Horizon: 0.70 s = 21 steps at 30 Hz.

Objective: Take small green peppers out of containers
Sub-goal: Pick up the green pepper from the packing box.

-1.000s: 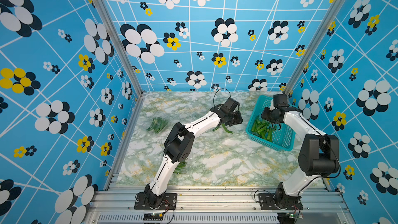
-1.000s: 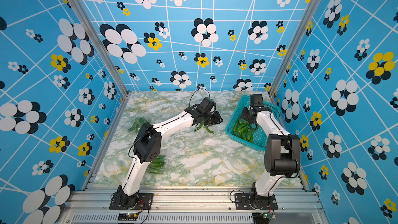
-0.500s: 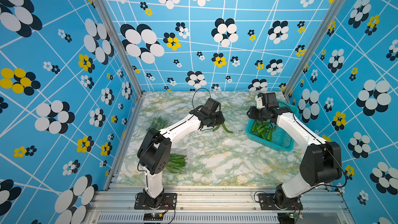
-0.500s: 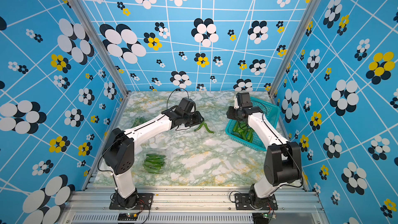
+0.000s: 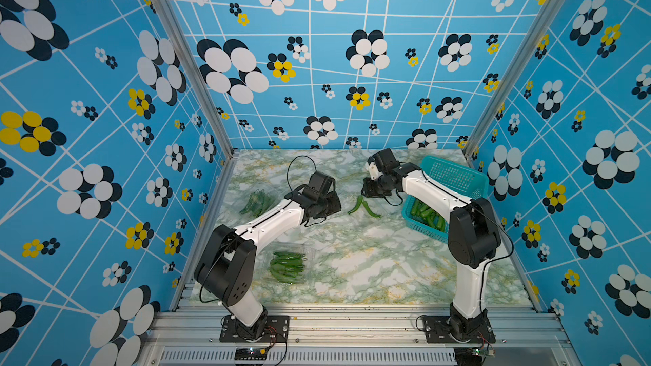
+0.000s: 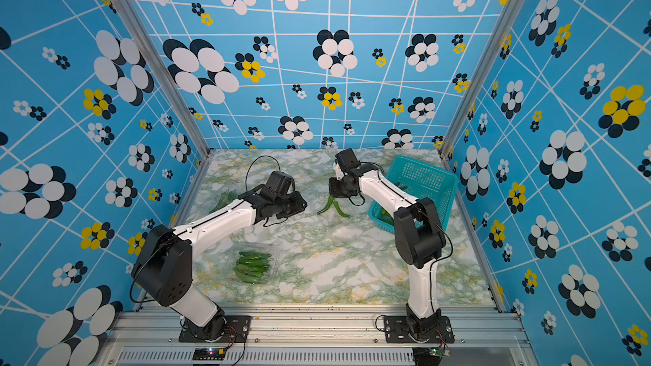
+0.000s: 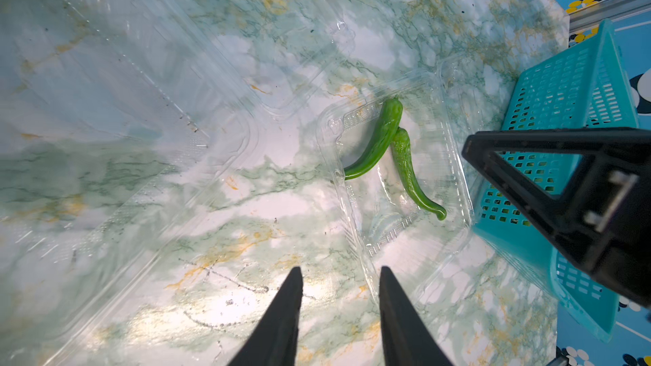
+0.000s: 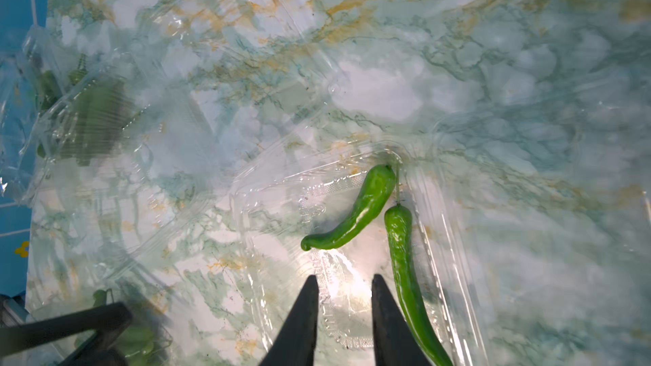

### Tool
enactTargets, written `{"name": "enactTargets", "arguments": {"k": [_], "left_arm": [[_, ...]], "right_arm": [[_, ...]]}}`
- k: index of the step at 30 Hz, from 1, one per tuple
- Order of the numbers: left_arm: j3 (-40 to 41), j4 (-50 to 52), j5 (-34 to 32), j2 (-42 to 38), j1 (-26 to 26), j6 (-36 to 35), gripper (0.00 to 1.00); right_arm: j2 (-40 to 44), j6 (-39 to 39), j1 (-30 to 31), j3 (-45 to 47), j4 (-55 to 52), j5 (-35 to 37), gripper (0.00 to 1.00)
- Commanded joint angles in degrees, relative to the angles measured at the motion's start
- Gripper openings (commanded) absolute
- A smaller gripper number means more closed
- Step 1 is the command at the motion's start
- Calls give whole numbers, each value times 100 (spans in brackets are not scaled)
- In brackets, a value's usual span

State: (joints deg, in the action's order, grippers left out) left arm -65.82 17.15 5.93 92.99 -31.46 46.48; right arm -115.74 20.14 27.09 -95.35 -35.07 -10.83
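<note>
Marble bench (image 5: 352, 262), toward its far edge: two small green peppers (image 8: 352, 220) lie in an open clear container (image 8: 317, 188) beside the teal basket (image 7: 563, 100); right gripper (image 8: 345, 278) and left gripper (image 7: 341, 269) both part-open and empty; risk: narrow jaws snag the flimsy wall, dragging the container
</note>
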Motion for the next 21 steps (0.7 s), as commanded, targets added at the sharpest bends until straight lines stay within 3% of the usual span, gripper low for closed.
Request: {"name": "enactTargets", "arguments": {"k": [1, 6, 10, 21], "left_arm": [[186, -206, -68, -215, 78, 53, 38], [320, -330, 0, -268, 114, 71, 38], [399, -388, 50, -290, 149, 72, 39], [560, -477, 82, -395, 200, 81, 39]], "right_arm": [[-247, 368, 102, -367, -487, 45, 25], [-555, 605, 230, -529, -685, 131, 26], [-742, 721, 253, -576, -750, 129, 33], [-1337, 859, 262, -868, -795, 45, 33]]}}
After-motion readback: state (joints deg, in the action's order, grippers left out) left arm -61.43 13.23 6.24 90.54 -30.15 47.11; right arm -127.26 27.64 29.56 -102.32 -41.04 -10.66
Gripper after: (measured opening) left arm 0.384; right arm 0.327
